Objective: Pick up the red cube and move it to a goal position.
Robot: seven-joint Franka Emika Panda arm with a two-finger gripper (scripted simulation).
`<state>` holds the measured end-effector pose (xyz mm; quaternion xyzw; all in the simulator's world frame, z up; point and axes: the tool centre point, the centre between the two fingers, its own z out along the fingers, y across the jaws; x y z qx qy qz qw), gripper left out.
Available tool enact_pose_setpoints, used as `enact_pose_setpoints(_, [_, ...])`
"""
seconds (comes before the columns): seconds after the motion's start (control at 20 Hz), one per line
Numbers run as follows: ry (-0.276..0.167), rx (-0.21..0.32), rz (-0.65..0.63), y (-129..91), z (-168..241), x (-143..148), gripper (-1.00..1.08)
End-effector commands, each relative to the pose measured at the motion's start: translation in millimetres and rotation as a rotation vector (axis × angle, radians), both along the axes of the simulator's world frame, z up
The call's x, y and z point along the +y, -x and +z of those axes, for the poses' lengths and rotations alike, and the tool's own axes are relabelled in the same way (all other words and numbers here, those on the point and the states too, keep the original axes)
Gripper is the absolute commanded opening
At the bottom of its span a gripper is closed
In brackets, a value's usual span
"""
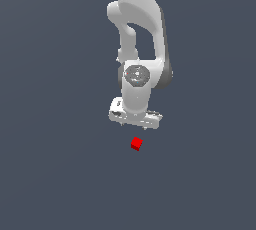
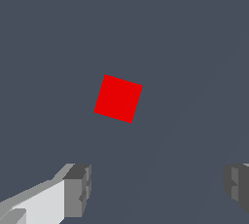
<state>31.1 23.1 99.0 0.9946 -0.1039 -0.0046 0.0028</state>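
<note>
A small bright red cube (image 1: 136, 144) lies on the flat grey ground, just below the white arm's hand in the exterior view. The wrist view looks down on the red cube (image 2: 118, 98), which sits turned a little out of square. My gripper (image 2: 158, 189) hangs above the ground and is open; one grey fingertip (image 2: 78, 189) and the other stand wide apart, with only bare ground between them. The cube lies ahead of the fingers, not between them, and nothing touches it. In the exterior view the hand (image 1: 135, 116) hides the fingers.
The white arm (image 1: 137, 29) comes down from the top of the exterior view. A plain grey ground fills the rest of both views. No goal marker shows.
</note>
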Motion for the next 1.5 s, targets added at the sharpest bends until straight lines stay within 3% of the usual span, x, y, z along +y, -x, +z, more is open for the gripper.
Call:
enact_pose_setpoints(0.0, [0.0, -0.002, -0.06, -9.2, -16.9, 4.9, 1.0])
enact_pose_setpoints(0.5, [-0.002, -0.009, -0.238, -40.4, -65.8, 14.9, 1.0])
enact_pose_setpoints(1.0, [-0.003, -0.01, -0.289, -50.6, -79.0, 15.8, 1.0])
enact_pose_setpoints(1.05, [-0.003, -0.01, -0.289, -50.6, -79.0, 15.8, -1.0])
enact_pose_setpoints(1.45, [-0.003, -0.01, -0.289, -50.6, -79.0, 15.8, -1.0])
